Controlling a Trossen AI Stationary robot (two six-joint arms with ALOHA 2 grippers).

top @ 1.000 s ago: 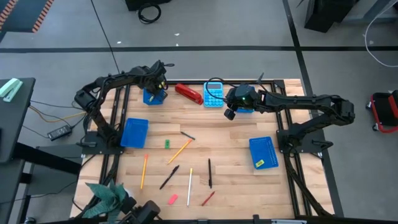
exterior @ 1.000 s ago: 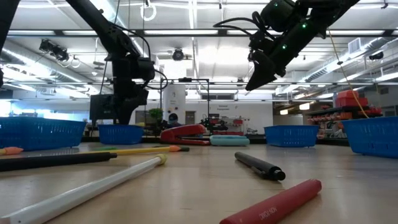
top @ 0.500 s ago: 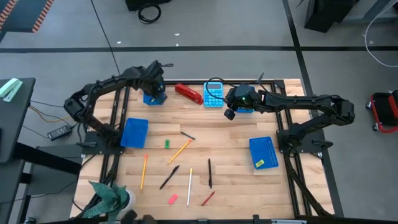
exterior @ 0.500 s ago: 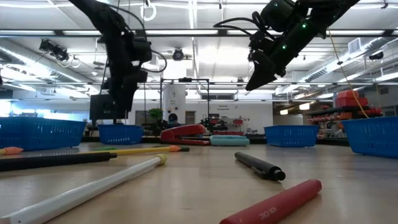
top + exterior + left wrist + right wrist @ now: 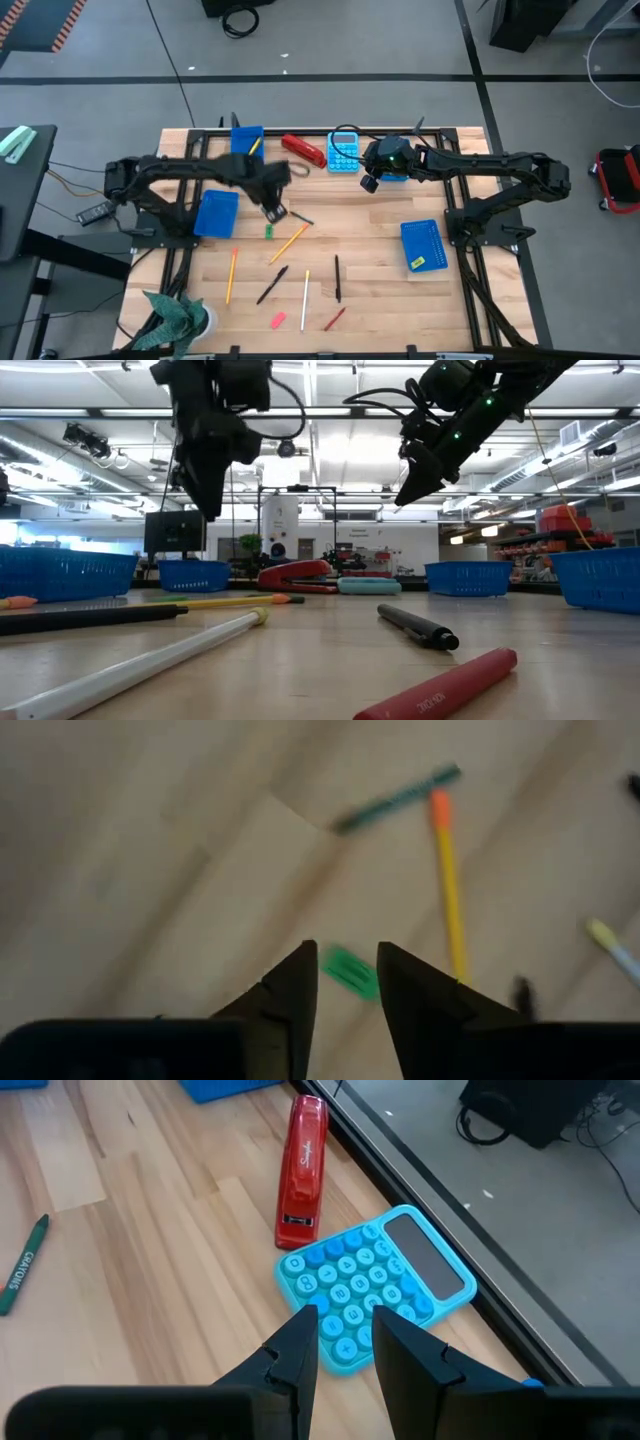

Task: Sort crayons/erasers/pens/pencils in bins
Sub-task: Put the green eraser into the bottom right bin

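My left gripper (image 5: 272,210) hangs open above the table's middle, fingers pointing down, just beyond a small green eraser (image 5: 349,970) that lies flat on the wood (image 5: 268,231). A dark green crayon (image 5: 301,217) and an orange pencil (image 5: 289,243) lie close by. Nearer the front edge lie another orange pencil (image 5: 232,275), a white pencil (image 5: 305,286), two black pens (image 5: 272,284) (image 5: 337,278), a pink eraser (image 5: 279,320) and a red crayon (image 5: 334,318). My right gripper (image 5: 369,184) hangs open and empty above the calculator (image 5: 375,1285).
Blue bins stand at the far left (image 5: 246,140) with a yellow pencil in it, at the left (image 5: 216,212), and at the right (image 5: 421,245) with a yellow eraser (image 5: 417,263). A red stapler (image 5: 303,150) lies along the far edge beside the light-blue calculator.
My left gripper has swung away from the far-left bin, toward the table's near edge and middle, and now hangs over the green eraser. A yellow pencil shows in that bin where the gripper stood. The right arm has kept still.
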